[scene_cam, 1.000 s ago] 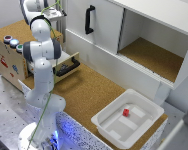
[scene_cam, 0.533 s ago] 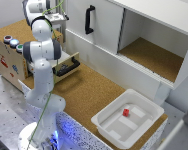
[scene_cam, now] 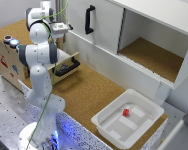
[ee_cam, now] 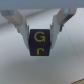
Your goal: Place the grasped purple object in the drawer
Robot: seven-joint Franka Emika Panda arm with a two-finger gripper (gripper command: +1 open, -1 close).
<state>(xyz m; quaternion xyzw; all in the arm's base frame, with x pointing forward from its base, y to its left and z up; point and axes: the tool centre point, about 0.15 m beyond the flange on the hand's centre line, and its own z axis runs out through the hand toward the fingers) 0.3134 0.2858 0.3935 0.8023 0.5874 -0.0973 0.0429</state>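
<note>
Plywood makes up the low box (scene_cam: 9,60) at the exterior view's left, with coloured round knobs (scene_cam: 10,40) on its top edge and stickers on its side. From the box's face the drawer (scene_cam: 66,64) stands pulled out, light wood with a wide black bar handle (scene_cam: 67,67) across its front; its inside is mostly hidden behind the arm. The white Franka arm (scene_cam: 40,60) rises from its base on the perforated metal table (scene_cam: 6,107) and folds over at the top, so the wrist sits above and behind the drawer. The tool (ee_cam: 42,36) itself is hard to make out in the exterior view, but the wrist view shows both fingers (ee_cam: 21,31) clamped against the sides of the purple object (ee_cam: 41,42), a dark purple block with yellow letters "G" and "r" on its facing side. The block is held up off any surface, with only a pale blurred ground behind it.

Further right, a cork-coloured mat (scene_cam: 89,92) covers the table. Behind it stands the tall white cabinet door (scene_cam: 96,25) with its black handle (scene_cam: 89,19), and beside that an open white cabinet bay (scene_cam: 154,55) floored in the same cork. Nearest the exterior view's right, a white plastic tray (scene_cam: 106,125) holds a small red cube (scene_cam: 126,112).
</note>
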